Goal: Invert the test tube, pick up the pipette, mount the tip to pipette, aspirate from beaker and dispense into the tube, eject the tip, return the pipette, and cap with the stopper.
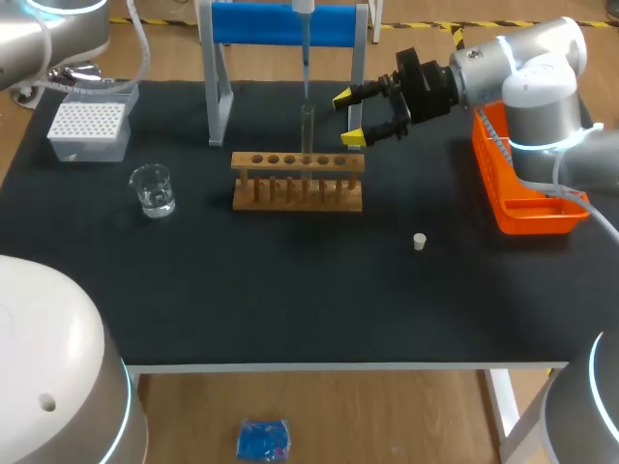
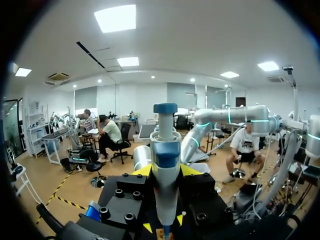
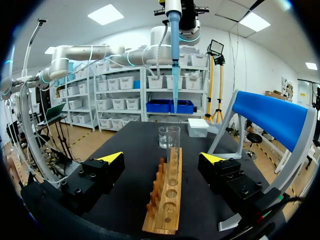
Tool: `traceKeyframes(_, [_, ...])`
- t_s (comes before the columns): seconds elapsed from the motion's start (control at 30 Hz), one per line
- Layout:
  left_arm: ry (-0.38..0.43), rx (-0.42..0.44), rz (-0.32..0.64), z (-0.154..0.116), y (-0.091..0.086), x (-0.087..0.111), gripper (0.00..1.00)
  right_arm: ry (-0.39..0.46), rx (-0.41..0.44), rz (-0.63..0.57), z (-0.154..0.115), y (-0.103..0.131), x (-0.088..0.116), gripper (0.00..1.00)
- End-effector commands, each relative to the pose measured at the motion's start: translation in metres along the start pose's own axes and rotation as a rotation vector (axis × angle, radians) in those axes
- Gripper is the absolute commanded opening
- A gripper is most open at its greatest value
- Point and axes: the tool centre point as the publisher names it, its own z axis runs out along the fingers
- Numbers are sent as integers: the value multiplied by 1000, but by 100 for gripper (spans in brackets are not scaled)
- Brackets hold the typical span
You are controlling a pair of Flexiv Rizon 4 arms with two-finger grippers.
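Closest on the black tabletop (image 1: 290,290), a small white stopper (image 1: 419,242) sits alone, right of centre in the head view and well apart from everything else. Behind it, at mid-frame, stands a long wooden test tube rack (image 1: 298,181) with a row of holes. A clear glass test tube (image 1: 308,130) stands upright in one of the holes right of the rack's middle.

A white and blue pipette (image 1: 304,39) with a long pale blue tip comes down from the top edge of the frame. Its tip hangs just above the tube's mouth and is not inside it. In the left wrist view the left hand (image 2: 165,172) grips the pipette's body, with a yellow fingertip pressed against each side.

The right hand (image 1: 353,118) hovers just right of the tube in the upper middle, level with it. Its fingers are spread wide and hold nothing. In the right wrist view the rack and tube lie ahead of it, between the lines of its two fingers and touching neither.

At centre left stands a clear glass beaker (image 1: 153,189) holding a little clear liquid. A white tip box (image 1: 89,130) sits in the upper left. A blue stand on grey legs (image 1: 285,24) rises behind the rack at top centre. An orange plastic basket (image 1: 527,193) sits at the right edge.
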Motion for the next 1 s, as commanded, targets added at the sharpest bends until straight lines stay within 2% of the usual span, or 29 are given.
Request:
traceKeyframes(0.03, [-13, 7, 4, 2, 4, 5, 0, 2, 1, 0, 0, 0, -1, 100])
traceKeyframes(1.0, [-16, 44, -12, 8, 26, 11, 0, 2, 1, 0, 0, 0, -1, 100])
